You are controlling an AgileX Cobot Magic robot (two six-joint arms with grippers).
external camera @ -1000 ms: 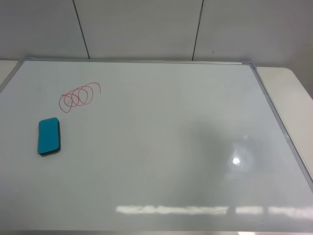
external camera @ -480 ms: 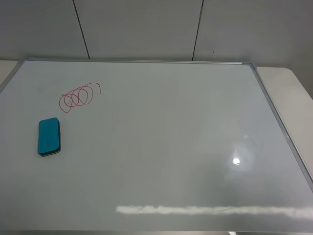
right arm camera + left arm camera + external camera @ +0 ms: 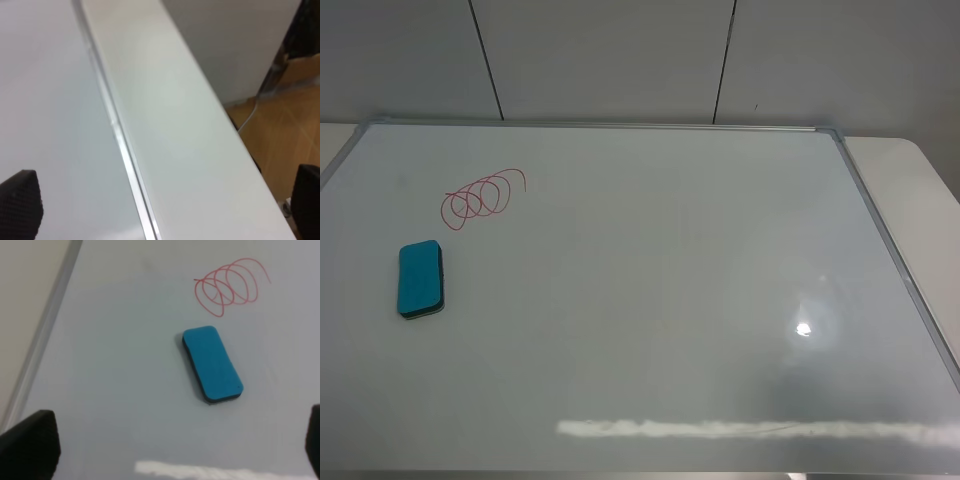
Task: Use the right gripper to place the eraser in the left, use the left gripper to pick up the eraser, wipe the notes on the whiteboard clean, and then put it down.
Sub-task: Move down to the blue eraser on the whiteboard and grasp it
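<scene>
Watching the eraser, I see it lying flat on the left side of the board, just beside the notes, which are unwiped. My left gripper hangs short of it, jaws wide and empty. The right gripper, equally spread, sits over the frame on the right. My worry is the glossy surface and low block: an off-centre descent could shove the eraser sideways or jam a fingertip into the board.

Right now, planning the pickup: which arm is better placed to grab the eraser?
Left. The eraser lies on the left of the board, just ahead of the open left gripper. The right gripper, also open, is over its right frame.
</scene>
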